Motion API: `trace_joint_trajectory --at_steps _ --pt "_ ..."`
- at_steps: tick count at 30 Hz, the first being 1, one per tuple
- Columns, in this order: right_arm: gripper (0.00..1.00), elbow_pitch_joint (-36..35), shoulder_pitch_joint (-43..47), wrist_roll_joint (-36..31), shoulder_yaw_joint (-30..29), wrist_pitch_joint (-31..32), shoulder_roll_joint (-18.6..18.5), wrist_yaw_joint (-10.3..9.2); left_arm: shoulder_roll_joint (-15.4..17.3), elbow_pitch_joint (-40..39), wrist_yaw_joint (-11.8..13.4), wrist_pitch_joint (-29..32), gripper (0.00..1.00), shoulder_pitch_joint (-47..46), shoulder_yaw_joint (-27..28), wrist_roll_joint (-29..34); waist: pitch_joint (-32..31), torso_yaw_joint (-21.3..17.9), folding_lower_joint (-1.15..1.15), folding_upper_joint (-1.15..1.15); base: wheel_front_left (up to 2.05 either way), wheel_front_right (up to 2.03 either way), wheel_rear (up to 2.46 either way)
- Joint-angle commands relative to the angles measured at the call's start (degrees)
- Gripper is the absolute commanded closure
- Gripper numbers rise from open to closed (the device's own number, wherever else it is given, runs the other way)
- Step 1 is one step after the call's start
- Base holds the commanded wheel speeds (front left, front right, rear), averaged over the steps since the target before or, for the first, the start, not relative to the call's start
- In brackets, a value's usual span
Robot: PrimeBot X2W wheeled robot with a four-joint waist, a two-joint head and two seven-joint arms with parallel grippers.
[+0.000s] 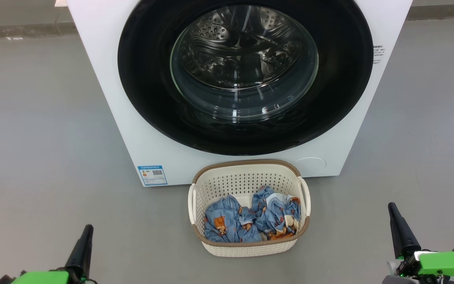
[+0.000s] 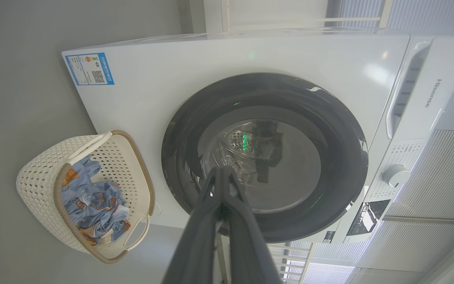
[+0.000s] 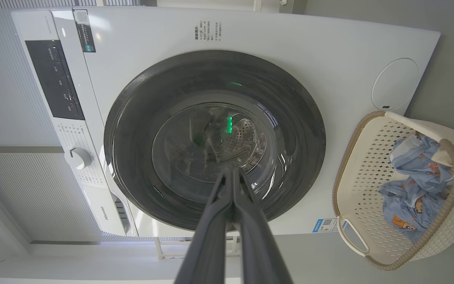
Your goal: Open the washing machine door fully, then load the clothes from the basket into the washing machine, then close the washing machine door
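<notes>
While the washing machine door (image 1: 244,71) sits shut on the washing machine (image 1: 101,79), you have the basket (image 1: 246,177) on the floor (image 1: 34,138) just in front of it, with the clothes (image 1: 250,219) heaped inside. Your left gripper (image 1: 88,230) and right gripper (image 1: 392,209) hang low on either side, well apart from the basket. Each has its fingers pressed together, holding nothing.

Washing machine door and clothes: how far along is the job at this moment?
Done: nothing yet. The washing machine door sits shut against the washing machine. In hand: nothing; the left claw and right claw are both shut and empty, low and apart from the basket. Left: open the door fully, load the clothes from the basket into the machine, close the door.
</notes>
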Motion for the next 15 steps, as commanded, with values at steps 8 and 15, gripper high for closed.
trace_joint_trajectory --at_steps 8,15 --pt "0.00 2.00 1.15 0.04 0.18 -0.29 0.43 0.00 -0.63 1.55 0.03 -0.45 0.00 1.35 -0.38 0.12 0.05 0.02 0.01 0.00 0.00 0.00 0.00" --pt "0.00 1.64 1.25 -0.75 0.80 -1.37 0.21 0.00 -0.56 0.59 0.02 -1.63 0.00 1.52 -0.71 1.27 -0.07 0.20 0.05 0.00 0.00 0.00 0.00"
